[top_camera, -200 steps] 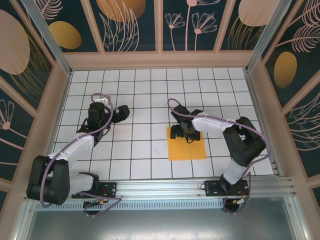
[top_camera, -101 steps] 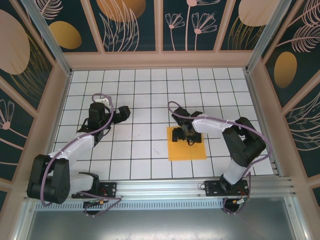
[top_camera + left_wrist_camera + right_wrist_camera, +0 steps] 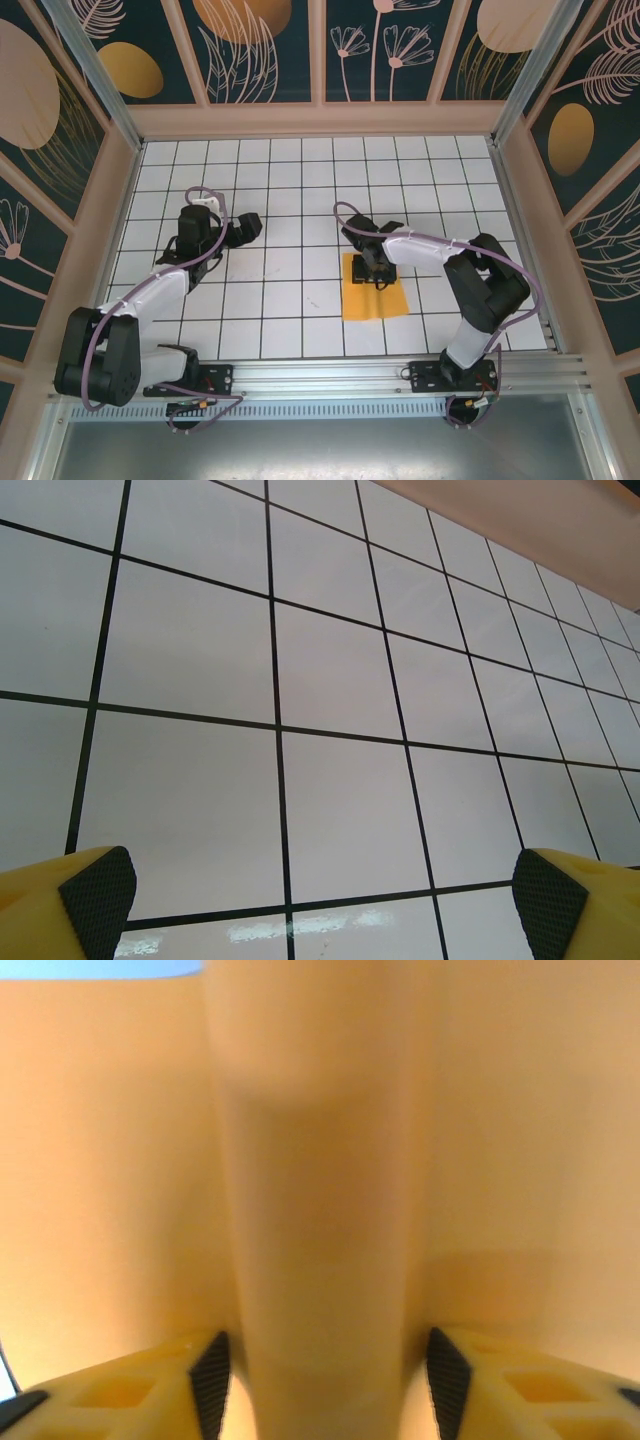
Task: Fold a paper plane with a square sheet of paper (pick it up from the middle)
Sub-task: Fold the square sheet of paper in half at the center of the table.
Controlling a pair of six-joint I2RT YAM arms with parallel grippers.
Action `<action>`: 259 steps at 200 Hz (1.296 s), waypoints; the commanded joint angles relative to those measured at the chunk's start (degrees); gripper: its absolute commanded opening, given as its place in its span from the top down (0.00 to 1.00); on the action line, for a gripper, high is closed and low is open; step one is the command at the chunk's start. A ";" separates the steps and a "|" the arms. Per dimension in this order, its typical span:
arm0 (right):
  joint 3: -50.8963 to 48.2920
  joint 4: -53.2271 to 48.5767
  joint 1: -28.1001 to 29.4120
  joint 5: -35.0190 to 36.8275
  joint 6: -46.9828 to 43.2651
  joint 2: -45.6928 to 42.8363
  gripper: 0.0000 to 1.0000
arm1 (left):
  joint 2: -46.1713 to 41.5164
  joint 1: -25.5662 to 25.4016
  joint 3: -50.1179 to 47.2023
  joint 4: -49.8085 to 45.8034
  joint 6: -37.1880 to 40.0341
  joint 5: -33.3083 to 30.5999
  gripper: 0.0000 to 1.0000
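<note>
Now the right gripper (image 3: pixel 377 268) has half closed on the square sheet of paper (image 3: pixel 375 302), pinching its middle into a liftable ridge; the left gripper (image 3: pixel 318 895) gapes empty

Left arm (image 3: pixel 150 295) and right arm (image 3: pixel 440 245): same build. White rounded shells on the long links, black housings at the joints, black wrist sections. One grey-purple cable (image 3: pixel 337 215) per arm, run outside the shells in loose loops from base to wrist. Black base plates (image 3: pixel 205 378).

Left end effector (image 3: pixel 320 900): yellow fingers (image 3: pixel 40 910), black pads (image 3: pixel 98 895) with a fine cross-hatch texture.

Right end effector (image 3: pixel 320 1380): same yellow, square moulded recesses in the finger bodies, same black pads.
</note>
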 commanded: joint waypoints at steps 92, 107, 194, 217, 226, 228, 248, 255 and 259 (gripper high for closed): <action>3.46 16.03 -2.88 -26.85 0.13 -11.31 0.61 | -0.76 -0.45 1.41 2.08 -2.14 6.02 0.01; 3.17 19.43 -4.41 -30.84 1.04 -11.10 0.60 | -0.77 -0.47 1.73 2.49 -3.07 7.26 0.01; -8.97 28.21 -16.42 -34.81 0.98 -8.08 0.55 | 3.73 -6.12 5.74 5.21 -6.21 14.90 0.01; -10.98 27.63 -18.75 -33.48 -0.04 -9.01 0.52 | 5.71 -8.65 7.20 6.26 -7.22 15.35 0.01; -11.41 27.10 -19.45 -32.62 -0.38 -9.42 0.50 | 6.64 -9.51 7.74 6.62 -7.28 15.40 0.02; -11.51 26.90 -19.53 -32.28 -0.42 -9.50 0.49 | 6.79 -9.70 7.88 6.63 -7.28 15.36 0.02; -12.32 25.73 -20.85 -31.06 -1.86 -10.34 0.47 | 8.80 -11.70 9.38 6.68 -7.37 15.15 0.01; -12.37 25.01 -21.15 -30.10 -2.20 -10.36 0.45 | 9.42 -12.42 9.84 6.84 -7.47 14.94 0.01; -12.37 24.40 -21.33 -29.32 -2.34 -10.41 0.45 | 9.65 -12.83 10.05 7.02 -7.50 14.81 0.02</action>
